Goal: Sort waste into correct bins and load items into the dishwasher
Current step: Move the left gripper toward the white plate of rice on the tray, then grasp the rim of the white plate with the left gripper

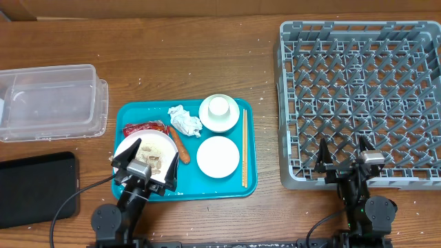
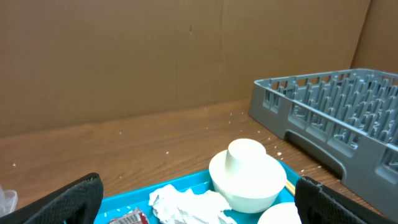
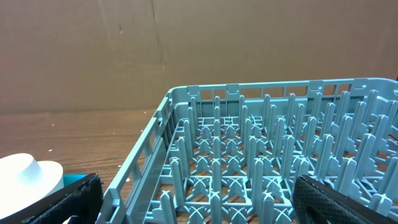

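Note:
A teal tray holds a white bowl with an upturned cup in it, a white plate, a plate with food scraps, a crumpled tissue, a red wrapper, a carrot and chopsticks. The grey dish rack stands at the right. My left gripper is open and empty over the tray's front left, above the scraps plate. My right gripper is open and empty over the rack's front edge. The left wrist view shows the bowl and the tissue.
A clear plastic container sits at the left. A black bin lies at the front left. A cardboard wall stands behind the table.

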Controlling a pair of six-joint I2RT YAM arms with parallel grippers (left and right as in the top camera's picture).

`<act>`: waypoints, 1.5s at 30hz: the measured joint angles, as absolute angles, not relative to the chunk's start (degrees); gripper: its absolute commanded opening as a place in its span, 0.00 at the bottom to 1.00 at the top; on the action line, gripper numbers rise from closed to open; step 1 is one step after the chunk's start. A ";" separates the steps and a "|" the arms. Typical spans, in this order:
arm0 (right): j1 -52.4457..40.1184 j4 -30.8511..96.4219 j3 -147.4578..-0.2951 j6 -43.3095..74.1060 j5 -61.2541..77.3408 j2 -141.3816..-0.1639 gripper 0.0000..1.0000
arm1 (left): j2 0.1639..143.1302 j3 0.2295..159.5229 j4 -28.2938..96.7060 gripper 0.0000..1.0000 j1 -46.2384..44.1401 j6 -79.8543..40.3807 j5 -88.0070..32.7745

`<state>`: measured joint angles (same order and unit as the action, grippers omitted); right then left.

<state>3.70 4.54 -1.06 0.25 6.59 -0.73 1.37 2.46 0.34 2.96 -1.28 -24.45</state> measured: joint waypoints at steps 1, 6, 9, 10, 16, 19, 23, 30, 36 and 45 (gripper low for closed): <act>3.70 4.58 -1.04 0.30 6.61 -0.73 1.00 | 2.15 4.10 2.61 1.00 2.96 -1.41 -24.25; 3.70 4.56 -1.06 0.27 6.61 -0.73 1.00 | 13.52 16.60 11.81 1.00 2.96 -0.84 -23.66; 3.70 4.58 -1.04 0.30 6.59 -0.73 1.00 | 24.71 25.04 15.73 1.00 2.96 0.16 -24.73; 3.70 4.56 -1.06 0.25 6.57 -0.73 1.00 | 28.60 27.31 16.10 1.00 2.96 0.23 -26.11; 3.70 4.56 -1.04 0.30 6.59 -0.73 1.00 | 48.40 36.69 16.19 1.00 2.96 0.30 -36.32; 3.70 4.56 -1.06 0.27 6.57 -0.73 1.00 | 55.61 41.25 23.11 1.00 2.70 -0.43 -38.83; 3.70 4.54 -1.06 0.30 6.57 -0.73 1.00 | 62.46 49.43 40.23 1.00 -0.27 -1.32 -33.63; 3.70 4.51 -1.06 0.27 6.59 -0.73 1.00 | 67.18 57.28 51.79 1.00 -8.40 -1.56 -16.19; 3.70 4.51 -1.06 0.27 6.59 -0.73 1.00 | 67.40 57.45 61.19 1.00 -9.08 -6.92 -6.96; 3.70 4.54 -1.06 0.27 6.61 -0.73 1.00 | 70.19 57.32 59.37 1.00 -11.27 -16.27 -1.78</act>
<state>3.70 4.54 -1.06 0.27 6.61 -0.73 70.19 57.32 59.37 -11.27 -16.27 -1.78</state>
